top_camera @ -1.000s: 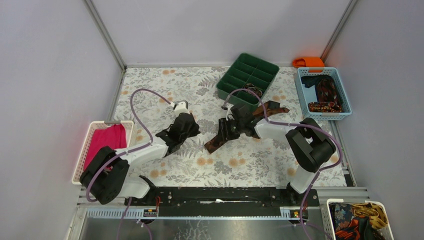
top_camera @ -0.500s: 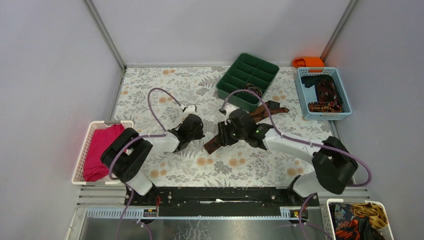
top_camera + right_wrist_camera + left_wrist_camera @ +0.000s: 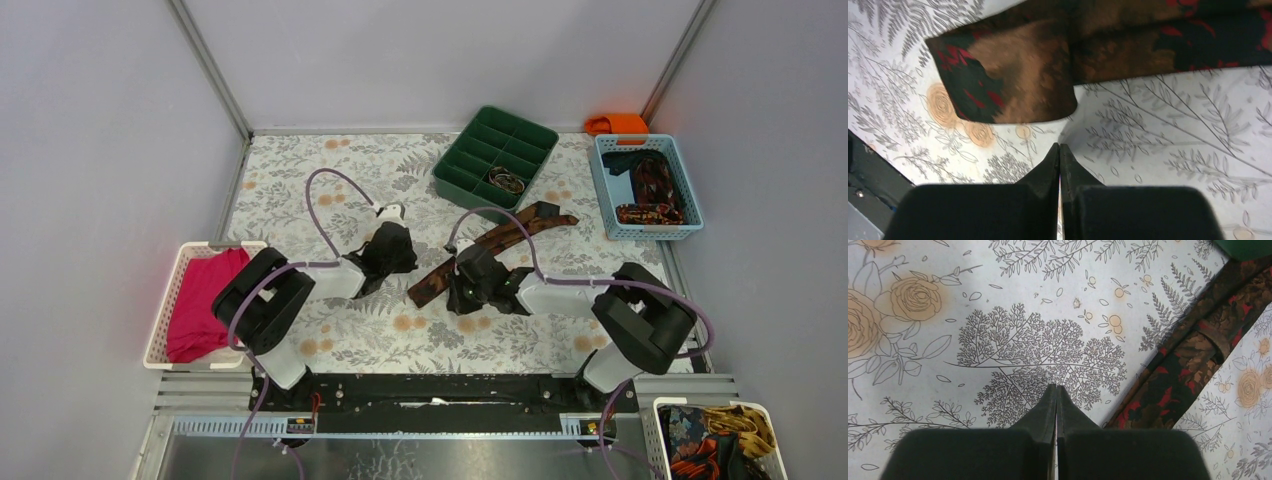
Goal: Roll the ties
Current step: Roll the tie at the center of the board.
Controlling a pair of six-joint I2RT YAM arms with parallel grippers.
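One dark red-black and brown patterned tie (image 3: 505, 240) lies flat and slanted across the flowered table, its wide end (image 3: 1018, 80) nearest me. My right gripper (image 3: 1059, 145) is shut on nothing, with its tips just short of that wide end and low over the table. It sits near the tie's lower end in the top view (image 3: 462, 296). My left gripper (image 3: 1056, 386) is also shut and empty, over bare tablecloth, with the tie (image 3: 1193, 360) lying to its right. A rolled tie (image 3: 507, 180) sits in one compartment of the green tray (image 3: 470, 160).
A blue basket (image 3: 610, 190) at the back right holds more ties, with an orange cloth (image 3: 617, 123) behind it. A white basket (image 3: 165, 310) at the left holds a magenta cloth (image 3: 200, 300). Another white basket (image 3: 665, 408) with ties stands at the front right.
My right gripper has shut and drawn back from on top of the tie to the table just in front of its wide end. My left gripper has moved right, closer to the tie.
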